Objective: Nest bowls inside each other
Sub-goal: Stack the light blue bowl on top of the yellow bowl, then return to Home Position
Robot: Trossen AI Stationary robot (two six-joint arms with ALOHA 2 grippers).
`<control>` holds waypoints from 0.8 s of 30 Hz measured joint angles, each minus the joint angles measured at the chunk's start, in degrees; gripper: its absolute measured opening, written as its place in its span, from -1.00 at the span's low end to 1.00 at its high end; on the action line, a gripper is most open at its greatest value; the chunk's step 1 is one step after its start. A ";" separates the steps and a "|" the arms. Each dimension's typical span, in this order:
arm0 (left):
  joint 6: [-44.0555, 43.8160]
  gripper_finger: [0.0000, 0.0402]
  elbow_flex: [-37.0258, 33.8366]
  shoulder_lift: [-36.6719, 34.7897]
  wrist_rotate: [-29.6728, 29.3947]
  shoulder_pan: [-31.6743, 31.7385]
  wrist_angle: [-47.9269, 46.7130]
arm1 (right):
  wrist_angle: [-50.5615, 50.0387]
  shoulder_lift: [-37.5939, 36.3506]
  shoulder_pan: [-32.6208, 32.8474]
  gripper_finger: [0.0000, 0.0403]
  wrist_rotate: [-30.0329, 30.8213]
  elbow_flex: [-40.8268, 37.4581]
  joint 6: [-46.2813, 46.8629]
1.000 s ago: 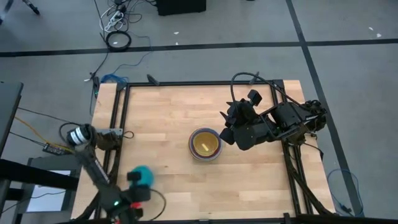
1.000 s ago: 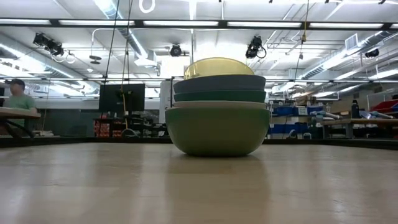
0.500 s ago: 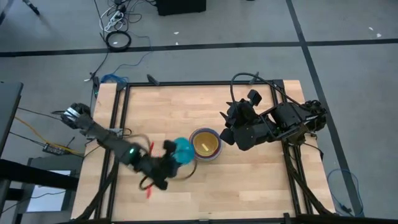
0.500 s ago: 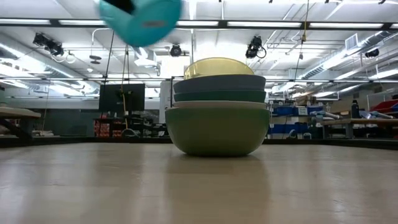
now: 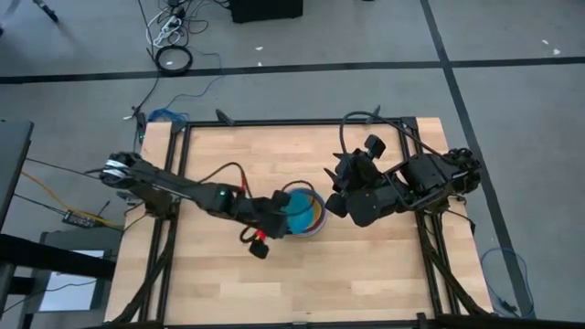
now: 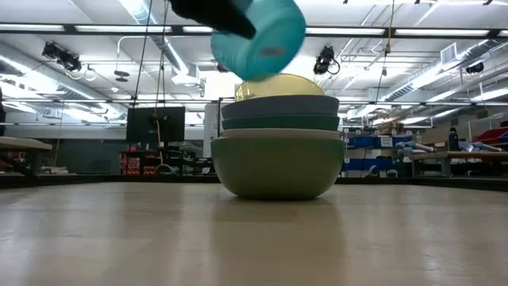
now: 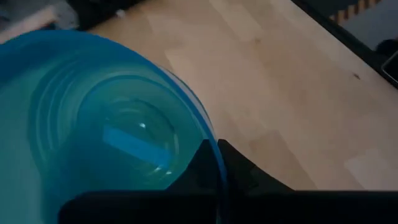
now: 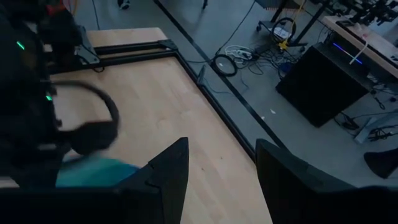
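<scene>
Wooden table (image 5: 238, 155) had bare room all around the nested plastic bowl stack (image 6: 278, 151) mid-table. My left gripper (image 5: 274, 219) pinched the cyan plastic bowl's (image 6: 258, 36) rim, tilted over the stack. My right gripper (image 5: 336, 196) waited beside it, fingers apart.

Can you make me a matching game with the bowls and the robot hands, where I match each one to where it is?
Things:
1. round cyan plastic bowl
2. round pale green plastic bowl
3. round yellow plastic bowl
4. right gripper

Places or states:
A. at the bottom of the stack, on the wooden table
B. open and holding nothing, beside the stack
C. tilted in the air, held in the left gripper
D. topmost in the stack

Pairs: 1-C, 2-A, 3-D, 4-B
</scene>
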 joint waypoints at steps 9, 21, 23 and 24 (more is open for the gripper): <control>-0.25 -0.87 0.00 5.72 1.48 1.93 1.99 | 0.39 0.00 0.27 -0.15 -0.02 0.00 -0.16; -7.35 -0.24 2.45 4.67 -5.36 2.16 -3.26 | 0.76 0.01 0.29 -0.15 -0.45 0.00 0.01; -9.32 -0.11 5.04 3.58 -7.35 1.57 -9.60 | 0.72 0.00 0.29 -0.15 -0.53 0.01 0.27; -10.76 -0.05 6.83 2.49 -9.09 1.12 -14.53 | 0.63 0.00 0.29 -0.15 -0.74 0.00 0.38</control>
